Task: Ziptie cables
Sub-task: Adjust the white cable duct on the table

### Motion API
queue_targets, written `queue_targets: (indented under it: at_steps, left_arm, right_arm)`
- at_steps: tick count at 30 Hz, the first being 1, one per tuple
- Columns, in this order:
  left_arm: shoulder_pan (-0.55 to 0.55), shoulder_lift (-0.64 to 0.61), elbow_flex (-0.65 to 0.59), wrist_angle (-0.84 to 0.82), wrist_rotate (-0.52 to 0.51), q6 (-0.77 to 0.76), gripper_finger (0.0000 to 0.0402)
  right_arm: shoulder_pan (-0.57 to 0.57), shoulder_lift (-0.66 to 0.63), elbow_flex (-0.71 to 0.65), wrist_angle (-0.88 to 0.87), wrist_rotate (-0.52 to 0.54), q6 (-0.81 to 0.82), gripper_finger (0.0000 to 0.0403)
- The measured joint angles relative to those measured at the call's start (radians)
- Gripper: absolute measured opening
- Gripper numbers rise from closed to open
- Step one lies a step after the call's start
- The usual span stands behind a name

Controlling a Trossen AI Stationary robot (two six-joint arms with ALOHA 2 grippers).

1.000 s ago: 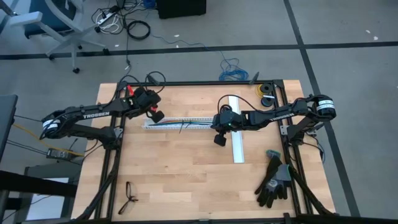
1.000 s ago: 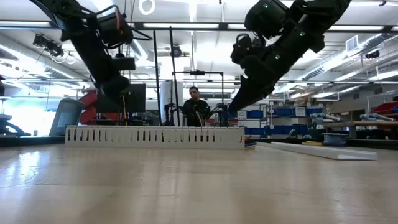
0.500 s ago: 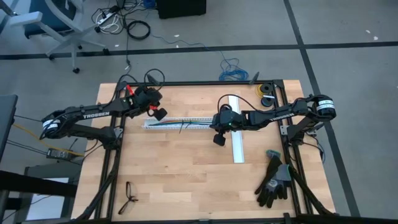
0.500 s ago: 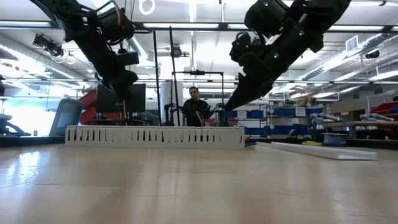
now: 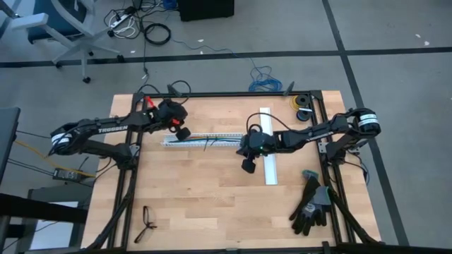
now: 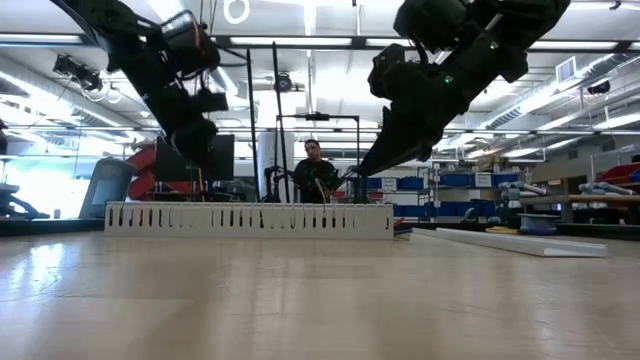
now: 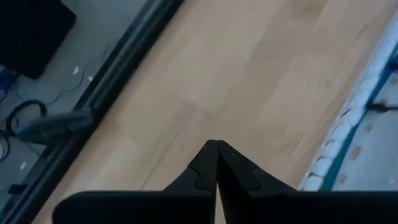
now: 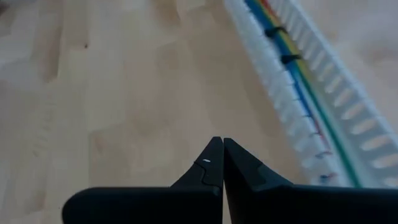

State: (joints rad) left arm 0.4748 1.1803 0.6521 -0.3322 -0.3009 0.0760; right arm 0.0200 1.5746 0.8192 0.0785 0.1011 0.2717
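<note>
This is a robotics lab or workshop. Behind the wooden table [image 5: 212,190] there are shelves with blue bins [image 6: 470,182], ceiling strip lights [image 6: 330,40], a seated person [image 6: 314,170], and loose cords [image 5: 134,25] on grey floor.

table [image 5: 212,190]: pale wood planks, smooth, faint sheen | slotted channel [image 8: 323,118]: white plastic, matt | cables [image 8: 297,74]: smooth coloured plastic sheathing | table frame [image 5: 233,94]: black metal | gloves [image 5: 311,203]: dark knit cloth | gripper fingers [image 8: 214,165]: matt black plastic
</note>
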Motion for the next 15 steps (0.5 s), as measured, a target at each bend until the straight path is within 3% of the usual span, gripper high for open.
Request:
queue_targets:
  at_steps: [5, 10, 15]
  left_arm:
    - [0.015, 0.106, 0.000, -0.011, 0.026, 0.024, 0.0009]
    - [0.049, 0.157, 0.000, -0.025, 0.217, 0.024, 0.0008]
    - [0.104, 0.175, 0.000, -0.080, 0.225, 0.019, 0.0008]
  right_arm:
    - [0.027, 0.081, 0.002, 0.034, 0.003, 0.049, 0.0000]
    - [0.031, 0.137, 0.002, 0.088, 0.003, 0.100, 0.0000]
    - [0.031, 0.168, 0.011, 0.121, -0.003, 0.104, 0.0000]
